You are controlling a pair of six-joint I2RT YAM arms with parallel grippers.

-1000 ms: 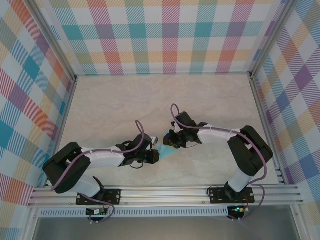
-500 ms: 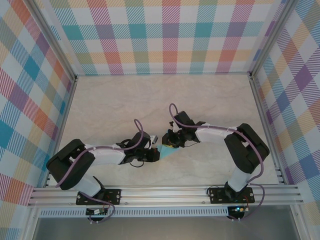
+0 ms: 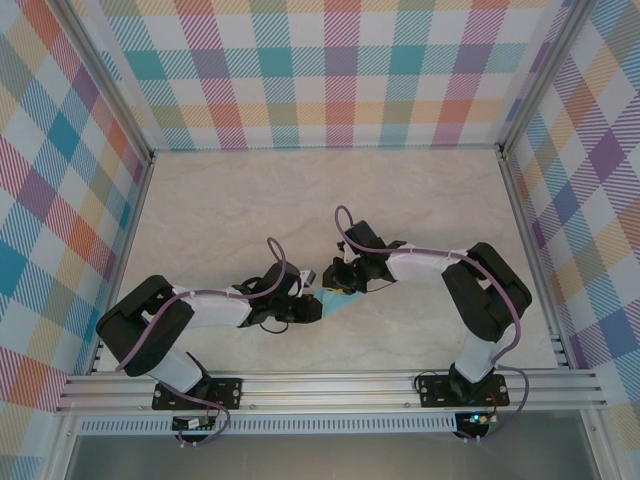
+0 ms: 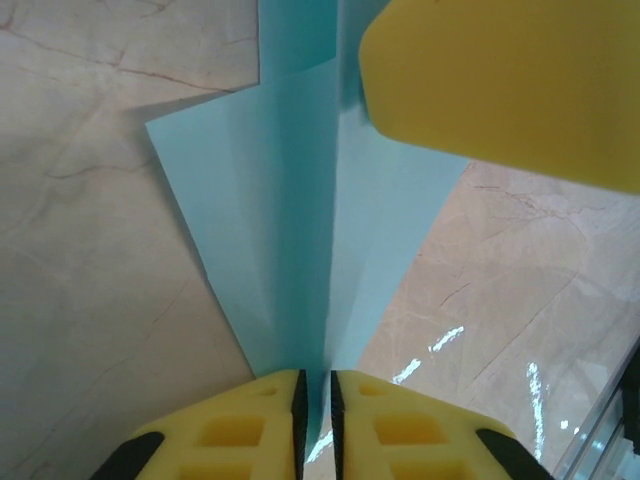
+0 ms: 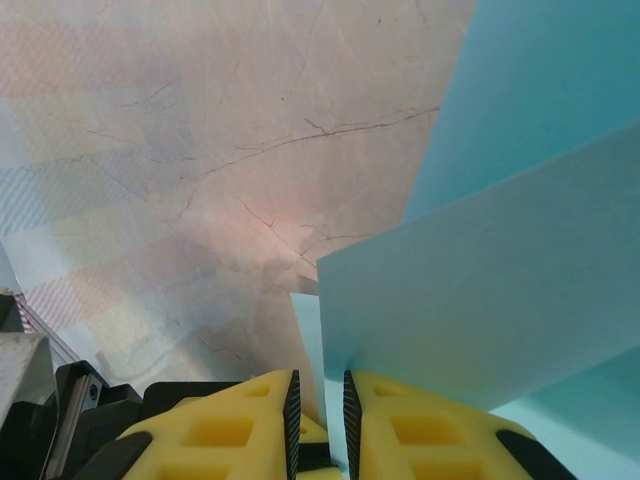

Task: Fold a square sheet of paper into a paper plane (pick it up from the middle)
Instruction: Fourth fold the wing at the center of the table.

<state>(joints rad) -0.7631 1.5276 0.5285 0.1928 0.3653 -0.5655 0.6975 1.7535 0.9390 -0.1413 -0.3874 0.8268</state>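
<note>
The partly folded paper plane [image 3: 337, 300] sits on the counter [image 3: 230, 215] near its middle front, between the two arms' tips. The right gripper [image 5: 318, 390] is part open around an upright flap of it. The left gripper [image 4: 316, 385] has its fingers a slit apart with the centre crease between them; whether they pinch it I cannot tell.

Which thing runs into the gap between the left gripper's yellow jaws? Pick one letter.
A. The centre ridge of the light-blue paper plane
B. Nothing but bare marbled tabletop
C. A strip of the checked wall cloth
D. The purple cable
A: in the left wrist view the centre ridge of the light-blue paper plane runs straight down into the narrow gap between the jaws of the left gripper.
</note>
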